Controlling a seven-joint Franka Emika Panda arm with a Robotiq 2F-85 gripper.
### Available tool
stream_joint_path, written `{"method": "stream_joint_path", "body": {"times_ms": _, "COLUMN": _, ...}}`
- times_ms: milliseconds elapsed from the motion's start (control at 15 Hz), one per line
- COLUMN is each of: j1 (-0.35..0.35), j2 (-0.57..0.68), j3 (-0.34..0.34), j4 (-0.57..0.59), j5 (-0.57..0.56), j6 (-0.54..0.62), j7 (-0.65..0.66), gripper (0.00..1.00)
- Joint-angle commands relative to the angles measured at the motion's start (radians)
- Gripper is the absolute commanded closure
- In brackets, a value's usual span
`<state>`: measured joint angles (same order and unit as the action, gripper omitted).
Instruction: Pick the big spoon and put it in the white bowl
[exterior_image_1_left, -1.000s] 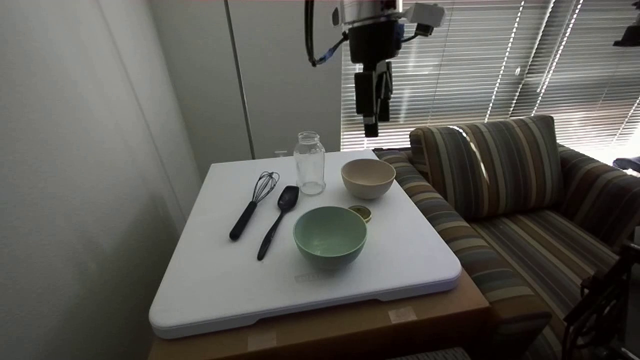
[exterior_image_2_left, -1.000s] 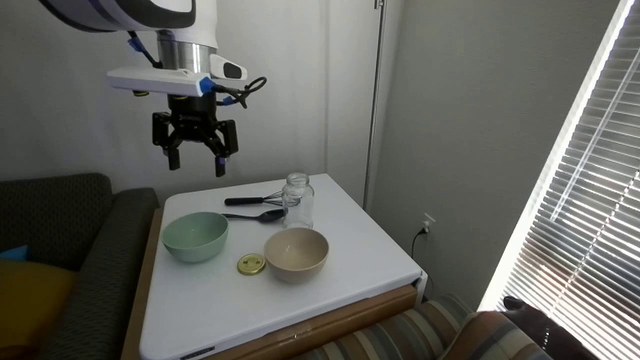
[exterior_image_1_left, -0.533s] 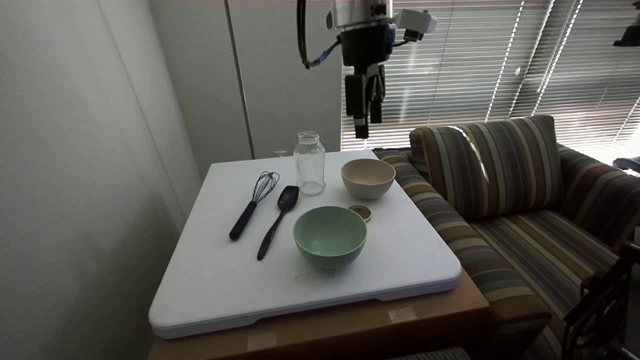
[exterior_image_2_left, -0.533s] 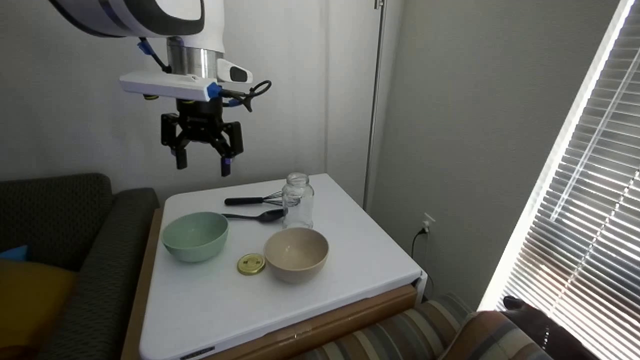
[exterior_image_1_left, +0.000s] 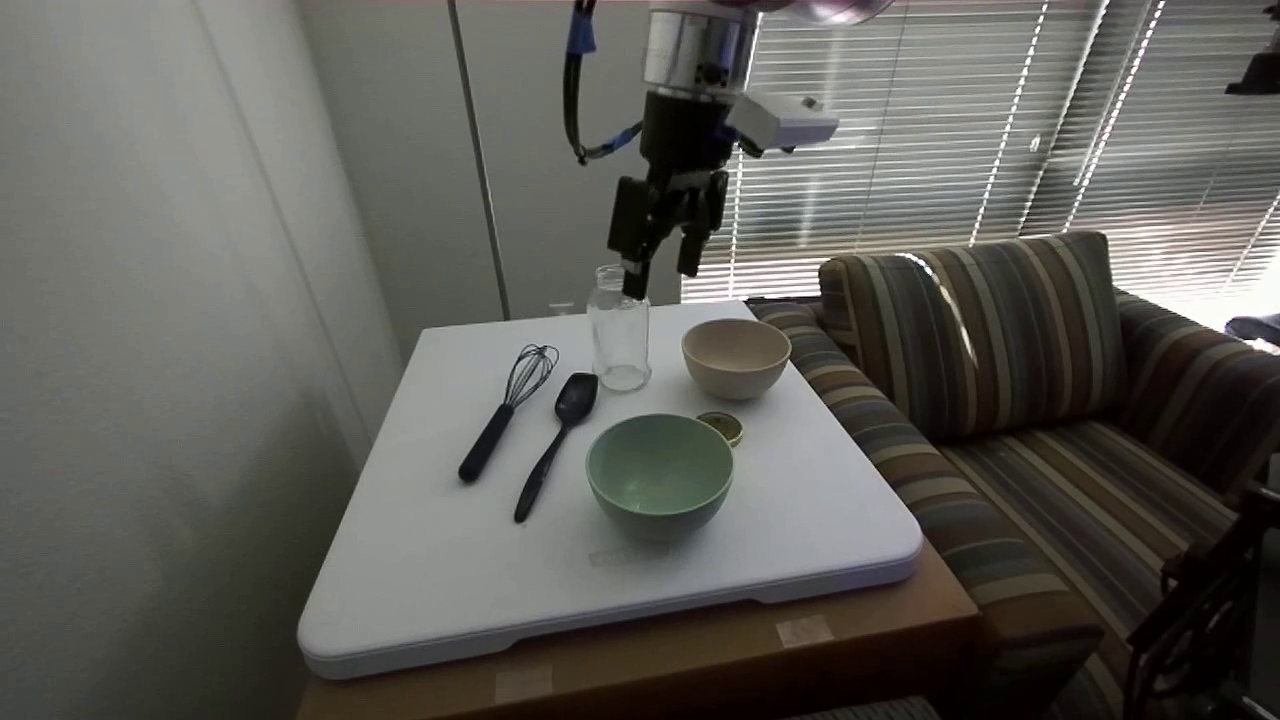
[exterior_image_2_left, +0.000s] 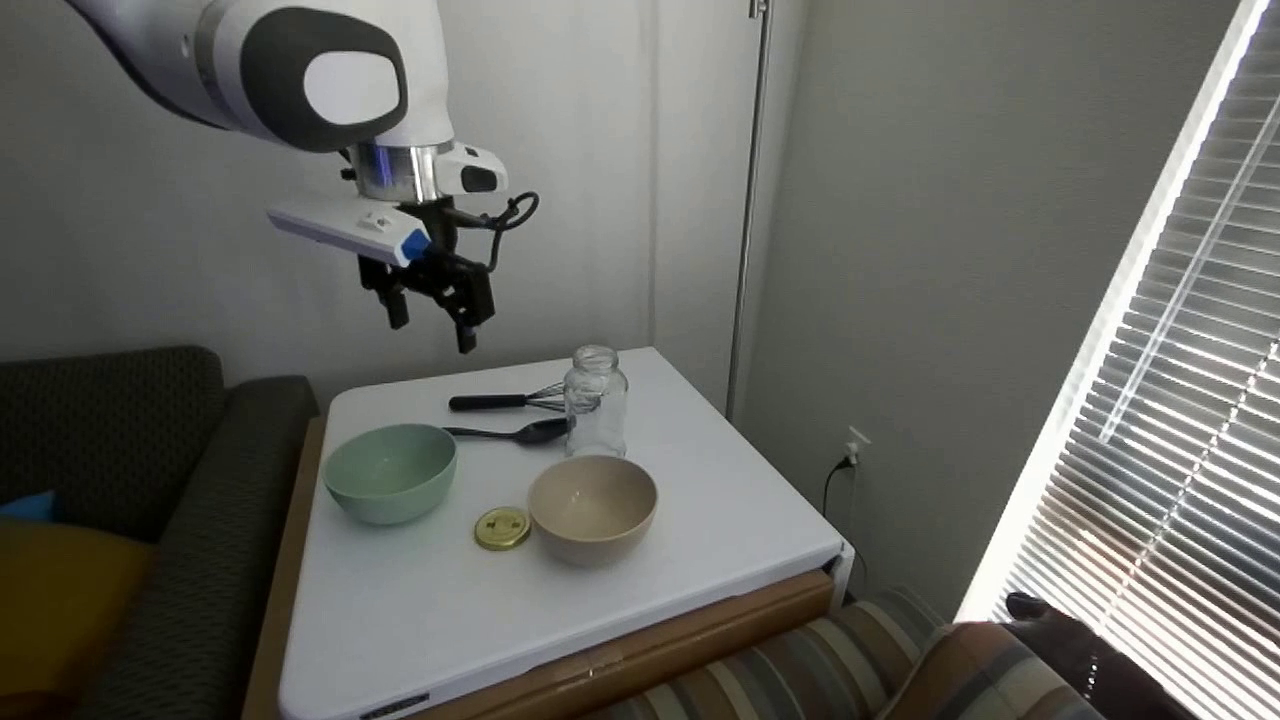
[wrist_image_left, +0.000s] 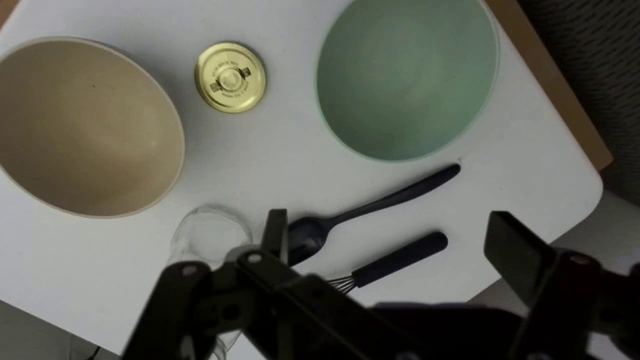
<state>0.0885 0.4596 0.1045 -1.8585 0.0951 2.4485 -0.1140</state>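
Observation:
The big spoon, all black with an oval head, lies flat on the white table; it shows in both exterior views (exterior_image_1_left: 575, 400) (exterior_image_2_left: 541, 431) and in the wrist view (wrist_image_left: 400, 197). The white bowl, cream with a tan inside, stands upright and empty near the table's edge in both exterior views (exterior_image_1_left: 736, 360) (exterior_image_2_left: 592, 512) and at the left of the wrist view (wrist_image_left: 90, 130). My gripper (exterior_image_1_left: 662, 274) is open and empty, tilted, high above the table (exterior_image_2_left: 432, 328). In the wrist view my left fingertip covers part of the spoon's head (wrist_image_left: 387, 224).
A black whisk (exterior_image_1_left: 487, 440) lies beside the spoon. A clear glass jar (exterior_image_2_left: 597, 405) stands upright near the spoon's head. A pale green bowl (exterior_image_1_left: 660, 478) is beside the spoon's handle, and a gold lid (wrist_image_left: 230, 78) lies between the bowls. A striped sofa (exterior_image_1_left: 960, 350) adjoins the table.
My gripper has moved lower, shifting left in one exterior view and slightly right in another, and has tilted and turned. It stays open. The objects on the table have not moved.

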Motion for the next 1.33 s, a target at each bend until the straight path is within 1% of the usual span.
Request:
{"method": "stream_joint_path", "body": {"times_ms": 0, "j1": 0.025, "j2": 0.138, "j3": 0.03, "j4": 0.129, "j5": 0.014, "j6": 0.035, "j7": 0.053, "gripper": 0.0}}
{"method": "stream_joint_path", "body": {"times_ms": 133, "j1": 0.059, "j2": 0.229, "j3": 0.042, "j4": 0.22, "j5": 0.004, "j6": 0.019, "j7": 0.089, "gripper": 0.0}}
{"method": "stream_joint_path", "body": {"times_ms": 400, "j1": 0.118, "j2": 0.407, "j3": 0.081, "j4": 0.399, "j5": 0.022, "j6": -0.059, "j7": 0.143, "gripper": 0.0}}
{"method": "stream_joint_path", "body": {"times_ms": 600, "j1": 0.165, "j2": 0.515, "j3": 0.085, "j4": 0.506, "j5": 0.02, "j6": -0.093, "j7": 0.201, "gripper": 0.0}}
{"method": "stream_joint_path", "body": {"times_ms": 733, "j1": 0.193, "j2": 0.576, "j3": 0.076, "j4": 0.56, "j5": 0.02, "j6": -0.063, "j7": 0.248, "gripper": 0.0}}
{"method": "stream_joint_path", "body": {"times_ms": 800, "j1": 0.203, "j2": 0.602, "j3": 0.073, "j4": 0.582, "j5": 0.03, "j6": -0.025, "j7": 0.285, "gripper": 0.0}}
{"method": "stream_joint_path", "body": {"times_ms": 1000, "j1": 0.232, "j2": 0.662, "j3": 0.047, "j4": 0.637, "j5": 0.053, "j6": 0.067, "j7": 0.426, "gripper": 0.0}}
{"method": "stream_joint_path", "body": {"times_ms": 1133, "j1": 0.254, "j2": 0.692, "j3": 0.004, "j4": 0.668, "j5": 0.055, "j6": 0.093, "j7": 0.537, "gripper": 0.0}}
{"method": "stream_joint_path", "body": {"times_ms": 1267, "j1": 0.272, "j2": 0.721, "j3": -0.042, "j4": 0.699, "j5": 0.058, "j6": 0.095, "j7": 0.647, "gripper": 0.0}}
